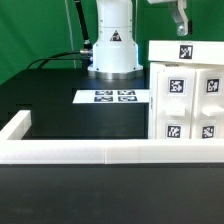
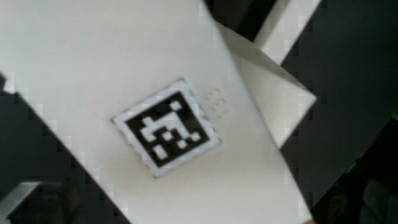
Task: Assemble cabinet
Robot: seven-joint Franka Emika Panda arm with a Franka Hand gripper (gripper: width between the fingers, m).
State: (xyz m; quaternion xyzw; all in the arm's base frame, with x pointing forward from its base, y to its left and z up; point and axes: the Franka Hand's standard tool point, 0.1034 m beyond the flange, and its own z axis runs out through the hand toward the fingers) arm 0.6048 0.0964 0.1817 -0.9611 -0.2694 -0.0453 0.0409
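The cabinet (image 1: 188, 95) stands on the desk (image 1: 60, 105) at the exterior view's right, running out of the picture at that edge. It is a white body with several tagged faces: a slab across the top (image 1: 185, 50) carrying one tag, and two fronts below it, each with two tags. Its base sits just behind the rail (image 1: 100, 152), the low white border along the near edge. In the wrist view a white panel (image 2: 160, 130) with one tag fills the picture at a slant, with a second white edge beside it; which part of the cabinet this is cannot be told.

The gripper (image 1: 180, 22) hangs above the top slab at the picture's upper edge. Its fingers are fully open with nothing between them. Contact with the slab is not evident.

The marker board (image 1: 113, 97) lies flat on the desk left of the cabinet, in front of the robot base (image 1: 112, 45).

Risks, by judgement:
- The top slab appears offset from the body below. A descent off its centre could tip or slide it.
- Fingers closing on an edge rather than across it could slip and drop the part.
- A sideways push could shift the whole cabinet against the rail, jamming it or upsetting alignment.
- The cabinet's right side is out of view; clearance there cannot be checked.
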